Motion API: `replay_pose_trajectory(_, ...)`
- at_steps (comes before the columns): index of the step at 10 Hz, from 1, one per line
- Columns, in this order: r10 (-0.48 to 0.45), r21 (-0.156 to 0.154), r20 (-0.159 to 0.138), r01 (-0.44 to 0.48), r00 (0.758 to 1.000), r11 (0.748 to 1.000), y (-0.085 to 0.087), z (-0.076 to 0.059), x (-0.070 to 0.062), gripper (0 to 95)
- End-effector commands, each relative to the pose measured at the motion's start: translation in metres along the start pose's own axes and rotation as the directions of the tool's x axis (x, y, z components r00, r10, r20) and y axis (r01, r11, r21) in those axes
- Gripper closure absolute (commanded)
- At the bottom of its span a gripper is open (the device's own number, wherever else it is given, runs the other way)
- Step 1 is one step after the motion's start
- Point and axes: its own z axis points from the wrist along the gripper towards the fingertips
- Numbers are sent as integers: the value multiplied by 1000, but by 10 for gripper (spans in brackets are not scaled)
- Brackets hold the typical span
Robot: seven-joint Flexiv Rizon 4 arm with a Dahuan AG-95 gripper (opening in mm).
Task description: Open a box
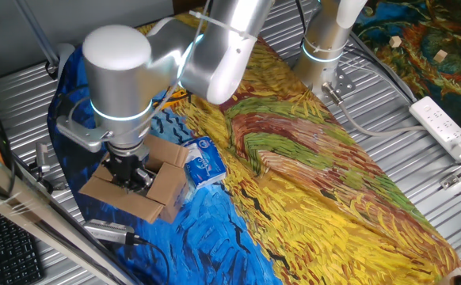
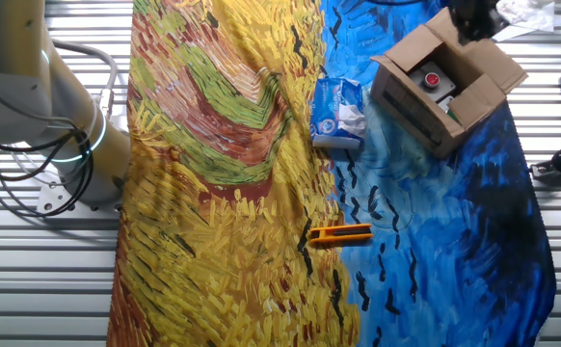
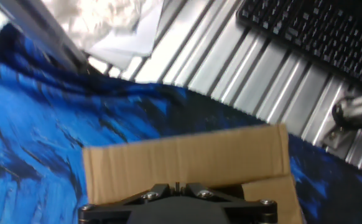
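Note:
The box point(image 1: 158, 188) is a small brown cardboard carton at the blue end of the cloth. In the other fixed view the box point(image 2: 481, 69) has its flaps spread outward, and a dark item with a red spot lies inside. My gripper point(image 1: 132, 176) reaches down at the carton's outer side, over one spread flap. It enters from the top edge point(image 2: 474, 17) in the other fixed view. In the hand view a flap of the box point(image 3: 187, 158) lies flat just ahead of my gripper point(image 3: 176, 185), whose fingers are pressed together with nothing visible between them.
A blue-and-white soft packet point(image 1: 205, 162) point(image 2: 336, 111) lies beside the box. An orange tool point(image 2: 340, 234) rests mid-cloth. A grey metal tool point(image 1: 108, 232) and a keyboard point(image 3: 311, 28) sit off the cloth's edge. A power strip point(image 1: 444, 127) lies far right.

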Motion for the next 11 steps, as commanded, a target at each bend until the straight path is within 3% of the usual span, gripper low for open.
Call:
replay_pose_trajectory(1, -1, 4, 0, 1, 1000, 1000, 1, 0, 12, 950)
replay_pose_trajectory(6, -43, -13, -39, 42, 998, 999, 2, 7, 35, 950)
replay_pose_trajectory(9, -66, -37, -53, 65, 996, 997, 3, 10, 45, 950)
replay_pose_trajectory(11, -85, -71, -69, 80, 994, 994, 5, 11, 49, 950)
